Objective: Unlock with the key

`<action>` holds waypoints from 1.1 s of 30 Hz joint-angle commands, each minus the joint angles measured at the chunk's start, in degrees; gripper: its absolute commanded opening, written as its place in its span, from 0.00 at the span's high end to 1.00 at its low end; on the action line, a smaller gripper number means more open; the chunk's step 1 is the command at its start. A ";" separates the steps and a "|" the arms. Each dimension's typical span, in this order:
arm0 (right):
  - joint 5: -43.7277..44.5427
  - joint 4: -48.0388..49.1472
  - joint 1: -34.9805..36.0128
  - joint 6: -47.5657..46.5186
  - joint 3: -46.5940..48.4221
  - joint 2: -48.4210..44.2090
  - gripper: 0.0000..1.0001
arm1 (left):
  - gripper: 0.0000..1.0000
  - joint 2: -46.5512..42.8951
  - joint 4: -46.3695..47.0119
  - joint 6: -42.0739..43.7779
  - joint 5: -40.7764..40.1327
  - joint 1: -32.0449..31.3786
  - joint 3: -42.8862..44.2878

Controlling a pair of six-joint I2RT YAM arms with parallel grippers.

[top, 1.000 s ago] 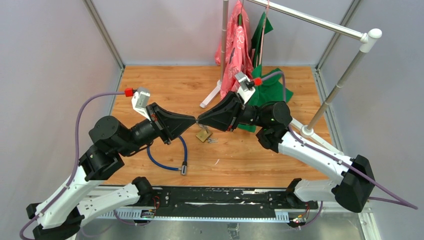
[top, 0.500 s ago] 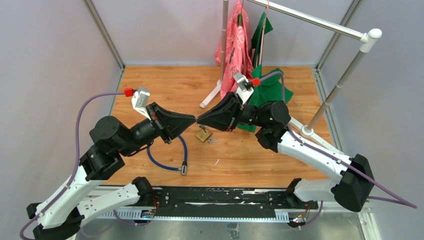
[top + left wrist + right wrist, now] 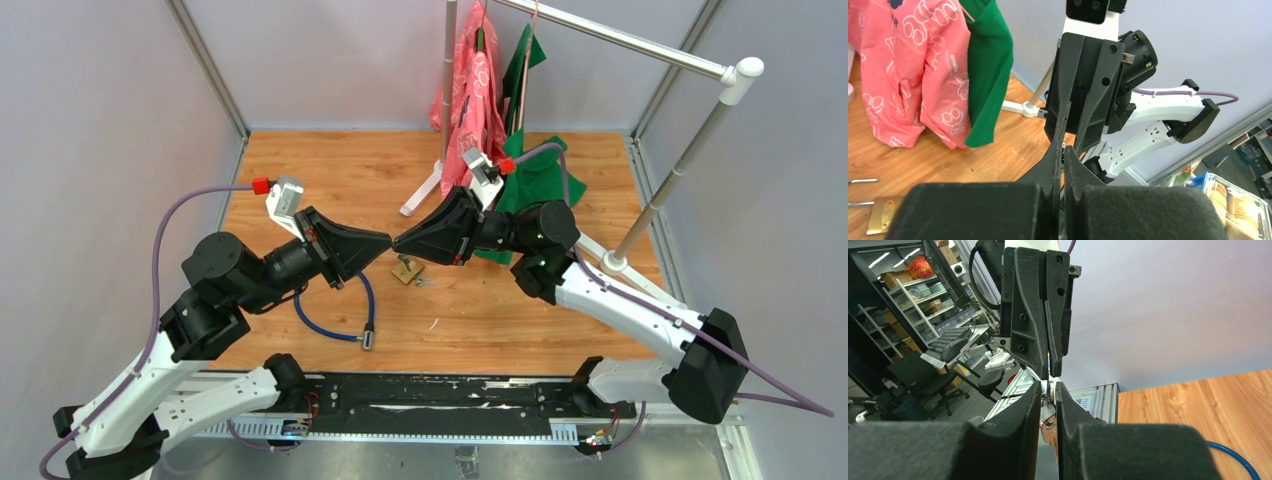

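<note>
A brass padlock (image 3: pixel 405 269) lies on the wooden table just below where both grippers meet; its body also shows in the left wrist view (image 3: pixel 880 215). My left gripper (image 3: pixel 387 240) and right gripper (image 3: pixel 398 243) are tip to tip above it. In the right wrist view my right gripper (image 3: pixel 1049 385) is closing on a copper-coloured key (image 3: pixel 1049 432) with a ring. My left gripper (image 3: pixel 1064 147) is shut, with a small metal piece of the key set pinched at its tips.
A blue cable (image 3: pixel 330 325) loops on the table under the left arm. A clothes rack stands at the back with a pink garment (image 3: pixel 475 95) and a green garment (image 3: pixel 540 180); its white foot (image 3: pixel 420 190) and slanted pole (image 3: pixel 660 195) are close to the right arm.
The right gripper has barely moved; both grippers stay tip to tip. The padlock has not moved.
</note>
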 commanded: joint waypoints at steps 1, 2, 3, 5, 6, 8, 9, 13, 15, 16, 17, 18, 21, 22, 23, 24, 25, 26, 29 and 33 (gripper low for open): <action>-5.58 -2.91 0.51 -2.35 1.25 -1.77 0.83 | 1.00 -0.64 0.60 1.57 -4.85 0.16 -0.18; -5.73 -3.86 0.51 -2.94 1.37 -1.88 0.84 | 1.00 -0.72 0.47 1.61 -4.95 0.16 -0.23; -6.06 -4.75 0.51 -3.48 1.56 -2.06 0.85 | 1.00 -0.83 0.43 1.63 -5.01 0.15 -0.24; -6.53 -6.51 0.51 -4.64 1.90 -2.29 0.87 | 1.00 -0.88 0.28 1.66 -5.08 0.12 -0.30; -6.64 -7.37 0.51 -5.20 1.95 -2.42 0.89 | 1.00 -0.86 0.18 1.72 -5.06 0.15 -0.24; -6.67 -8.62 0.51 -6.00 2.22 -2.61 0.91 | 1.00 -0.87 0.19 1.79 -5.11 0.16 -0.34; -6.69 -9.15 0.51 -6.47 2.31 -2.70 0.94 | 1.00 -0.85 0.27 1.79 -5.14 0.15 -0.43; -6.44 -10.55 0.58 -7.42 2.44 -2.93 1.00 | 1.00 -0.68 0.30 1.79 -5.08 0.18 -0.58; -5.75 -12.26 0.60 -8.24 2.41 -3.25 1.00 | 1.00 -0.62 0.20 1.88 -5.01 0.16 -0.65; -4.91 -13.71 0.60 -9.13 2.48 -3.66 1.00 | 1.00 -0.59 0.06 2.01 -4.98 0.16 -0.73; -4.20 -15.70 0.60 -10.29 2.49 -3.92 1.00 | 1.00 -0.62 -0.10 2.10 -4.97 0.16 -0.75; -2.78 -18.02 0.64 -11.79 2.62 -4.40 1.00 | 1.00 -0.58 -0.32 2.26 -4.99 0.12 -0.68; 0.67 -23.78 0.69 -15.82 2.38 -6.08 1.00 | 1.00 -0.48 -1.47 2.63 -5.32 0.15 -0.55; 1.93 -25.19 0.69 -16.81 2.19 -6.62 1.00 | 1.00 -0.34 -1.94 2.85 -5.34 0.16 -0.43; 2.87 -26.29 0.69 -17.59 1.88 -7.37 1.00 | 1.00 -0.37 -2.43 3.05 -5.38 0.16 -0.39; 3.57 -26.87 0.69 -18.18 1.50 -7.80 1.00 | 0.99 -0.31 -2.82 3.17 -5.34 0.16 -0.38; 4.18 -27.26 0.69 -18.48 1.14 -8.22 1.00 | 0.95 -0.23 -3.11 3.24 -5.35 0.12 -0.39; 4.73 -27.52 0.69 -18.58 0.64 -8.65 1.00 | 0.92 -0.15 -3.30 3.39 -5.32 0.15 -0.44; 5.70 -27.61 0.69 -18.78 -0.51 -9.48 1.00 | 0.82 0.15 -3.99 3.63 -5.37 0.16 -0.41; 6.34 -27.82 0.69 -19.04 -1.43 -10.13 1.00 | 0.69 0.37 -4.76 4.03 -6.96 0.16 -0.46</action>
